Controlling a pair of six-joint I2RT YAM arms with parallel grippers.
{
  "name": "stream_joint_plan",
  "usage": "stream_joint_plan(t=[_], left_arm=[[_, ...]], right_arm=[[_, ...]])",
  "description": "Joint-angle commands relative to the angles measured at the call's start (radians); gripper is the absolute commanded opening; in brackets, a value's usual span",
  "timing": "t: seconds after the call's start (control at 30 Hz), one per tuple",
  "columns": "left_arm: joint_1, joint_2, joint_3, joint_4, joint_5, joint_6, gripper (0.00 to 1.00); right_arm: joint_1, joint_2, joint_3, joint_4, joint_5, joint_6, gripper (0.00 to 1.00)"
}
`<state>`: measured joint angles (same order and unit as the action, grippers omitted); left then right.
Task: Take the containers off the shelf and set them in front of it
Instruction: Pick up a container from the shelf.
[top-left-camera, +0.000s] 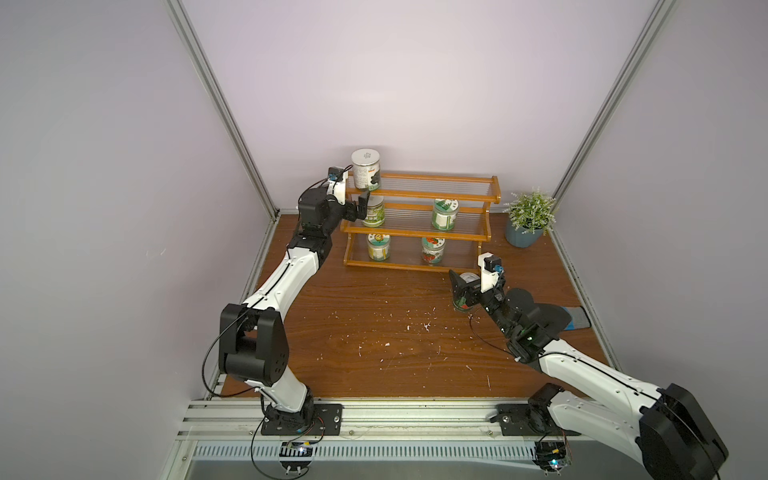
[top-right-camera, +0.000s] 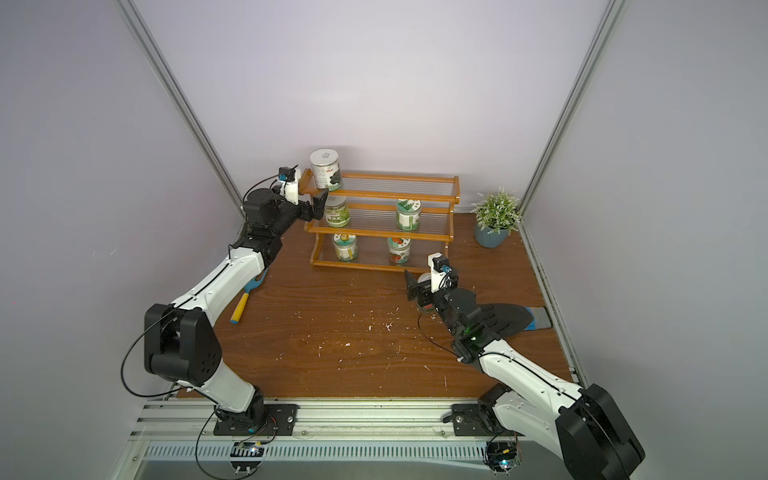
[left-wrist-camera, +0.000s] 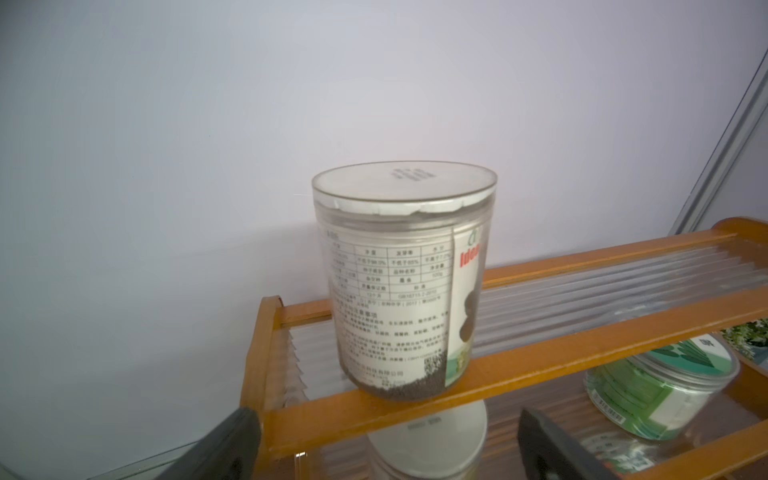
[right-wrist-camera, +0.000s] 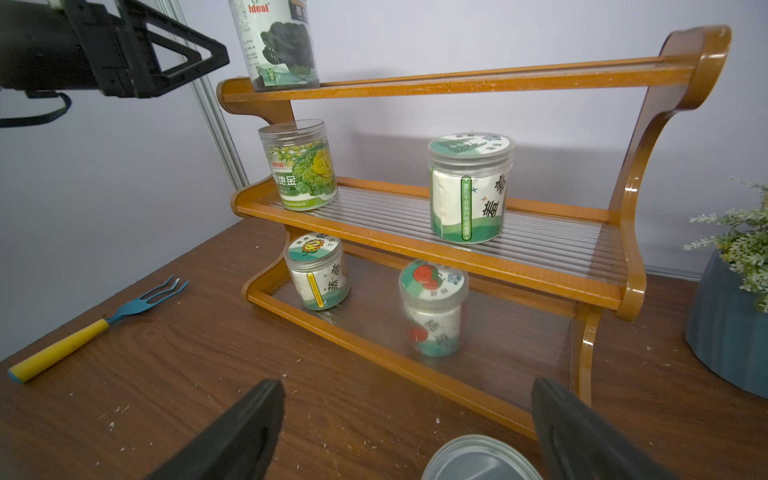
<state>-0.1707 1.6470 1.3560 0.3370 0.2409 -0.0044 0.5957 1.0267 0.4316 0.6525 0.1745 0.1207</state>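
The shelf (top-left-camera: 419, 226) stands at the back of the table. A tall white-lidded can (top-left-camera: 365, 168) (left-wrist-camera: 405, 282) sits at the left end of its top tier. Two jars, one on the left (top-left-camera: 374, 212) and one on the right (top-left-camera: 444, 214), are on the middle tier. The bottom tier carries two more jars, left (right-wrist-camera: 318, 274) and right (right-wrist-camera: 434, 307). My left gripper (top-left-camera: 360, 208) (left-wrist-camera: 388, 419) is open, just in front of the shelf's left end and below the tall can. My right gripper (top-left-camera: 473, 289) (right-wrist-camera: 407, 386) is open, its jaws well above a tin (top-left-camera: 468, 276) (right-wrist-camera: 478, 457) standing on the table before the shelf.
A blue-grey plant pot (top-left-camera: 524, 237) stands right of the shelf. A small garden fork with a yellow handle (top-right-camera: 248, 297) lies on the left, under the left arm. A dark glove with a blue cuff (top-left-camera: 575, 318) lies at the right edge. White crumbs dot the wooden table (top-left-camera: 374, 332).
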Motion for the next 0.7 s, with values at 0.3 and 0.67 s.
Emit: stream_joint_plan(t=[0.3, 0.67], left_arm=[[-0.01, 0.106, 0.155, 0.069, 0.065, 0.02, 1.0], [-0.024, 0.23, 0.313, 0.071, 0.115, 0.006, 1.0]], right_arm=[[0.006, -0.017, 0.042, 0.014, 0.002, -0.027, 0.99], [0.007, -0.01, 0.039, 0.02, 0.012, -0.027, 0.99]])
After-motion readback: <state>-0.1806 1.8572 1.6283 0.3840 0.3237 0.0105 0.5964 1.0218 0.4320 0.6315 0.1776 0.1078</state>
